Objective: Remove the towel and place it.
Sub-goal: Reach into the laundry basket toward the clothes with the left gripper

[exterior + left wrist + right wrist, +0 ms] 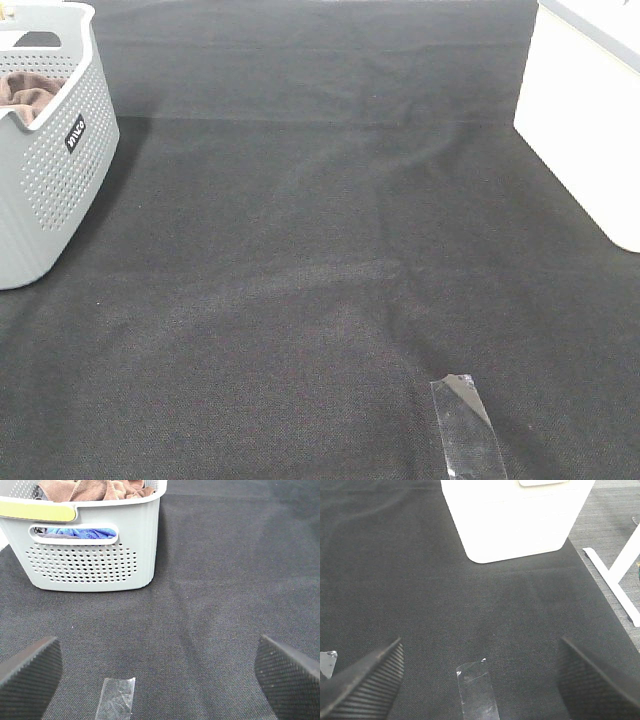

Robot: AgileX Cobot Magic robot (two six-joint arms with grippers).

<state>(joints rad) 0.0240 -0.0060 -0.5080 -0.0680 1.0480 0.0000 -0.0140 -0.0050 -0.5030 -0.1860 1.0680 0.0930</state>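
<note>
The towel [28, 95] lies bunched inside a grey perforated basket [60, 170], which stands on the worktop [320, 250] at about 10 o'clock in the high view. Its brown plush folds rise to the basket's rim and nothing holds it. Through the handle slot in the basket's wall, the left wrist view shows a blue cloth [80, 531] lower down, beneath the brown folds.

The left gripper [157, 655] hangs over the dark cloth of the worktop with its jaws spread wide and nothing between them; it faces the basket and is well apart from it. The right gripper [480, 660] is likewise released, jaws wide and empty, facing a white bin [515, 520] that sits at about 2 o'clock in the high view.

A strip of clear tape [468, 425] lies flat on the worktop at about 5 o'clock (it shows at the left edge of the right wrist view too, touching neither gripper). The worktop cloth has a few soft wrinkles across its middle.
</note>
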